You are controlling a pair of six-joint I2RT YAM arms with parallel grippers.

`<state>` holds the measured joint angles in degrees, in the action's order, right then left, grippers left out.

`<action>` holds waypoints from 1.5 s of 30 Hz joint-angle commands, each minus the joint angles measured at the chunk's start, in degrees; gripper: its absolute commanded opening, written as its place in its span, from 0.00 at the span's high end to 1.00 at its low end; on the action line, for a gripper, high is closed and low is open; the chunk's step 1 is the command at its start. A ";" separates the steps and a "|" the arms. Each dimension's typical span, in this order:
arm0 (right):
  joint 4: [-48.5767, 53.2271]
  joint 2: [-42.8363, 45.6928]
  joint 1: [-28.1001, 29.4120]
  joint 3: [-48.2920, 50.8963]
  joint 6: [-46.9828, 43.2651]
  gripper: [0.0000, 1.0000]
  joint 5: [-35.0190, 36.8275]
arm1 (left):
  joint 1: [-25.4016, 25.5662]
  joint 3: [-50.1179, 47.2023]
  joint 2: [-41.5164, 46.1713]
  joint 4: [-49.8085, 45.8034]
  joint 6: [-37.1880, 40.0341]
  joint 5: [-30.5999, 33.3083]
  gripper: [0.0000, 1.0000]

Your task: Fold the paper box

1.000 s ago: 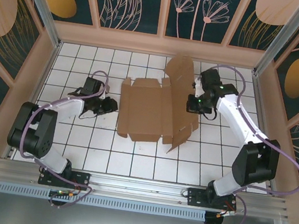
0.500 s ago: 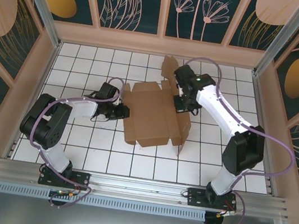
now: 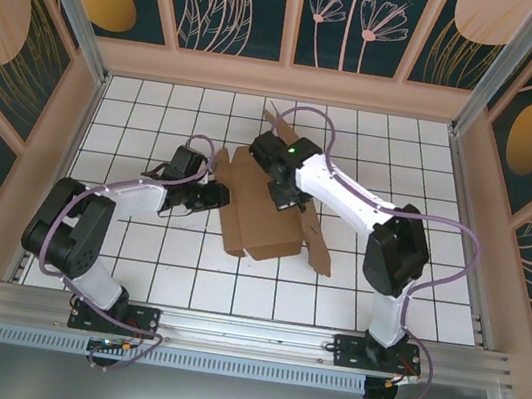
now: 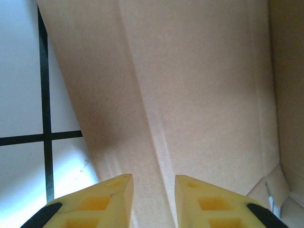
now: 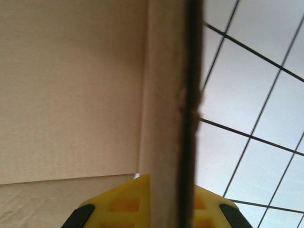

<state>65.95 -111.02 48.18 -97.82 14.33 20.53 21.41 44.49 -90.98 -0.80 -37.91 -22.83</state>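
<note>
Right gripper of mine sits over the middle of the paper box. The box lies partly flat on the white tiled table, a little left of centre, with its left edge just beside my left gripper. Bare tiles lie open to the right of the cardboard and along the near side towards my bases. On the far side one flap stands up, close to the far wall, so room there is tight.

Through the right wrist camera, the right gripper has its yellow fingers pressed on either side of an upright cardboard panel seen edge-on, so it is clamped on the paper box. Left of that panel is more cardboard with a crease running across it, and right of it are open tiles.

Through the left wrist camera, the left gripper has its fingers apart by a narrow gap with nothing between them. Creased cardboard lies close ahead and a strip of tile shows at the left. I cannot tell whether the tips touch the sheet.

From above, my right arm covers part of the box's far half, and both pairs of fingertips are too small to make out. Both wrist cameras cut the fingers off at the bottom edge, and the cardboard so close to the lens is soft and blurred.
</note>
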 commanded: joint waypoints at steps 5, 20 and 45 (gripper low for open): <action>3.66 -6.45 4.10 -1.40 2.50 0.95 -4.26 | 0.15 -0.09 5.57 -4.14 -2.79 4.13 0.70; 6.90 -6.93 4.24 -5.93 3.86 0.88 0.49 | -0.14 -1.08 8.13 -6.26 -2.03 7.36 0.68; 2.02 -2.02 -2.36 -14.85 2.19 0.88 -15.15 | -0.05 4.22 8.52 -9.51 0.56 7.09 0.66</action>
<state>72.12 -118.37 48.38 -115.85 17.19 14.26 21.39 47.55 -81.80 -9.85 -38.37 -13.02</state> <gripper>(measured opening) 0.115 0.342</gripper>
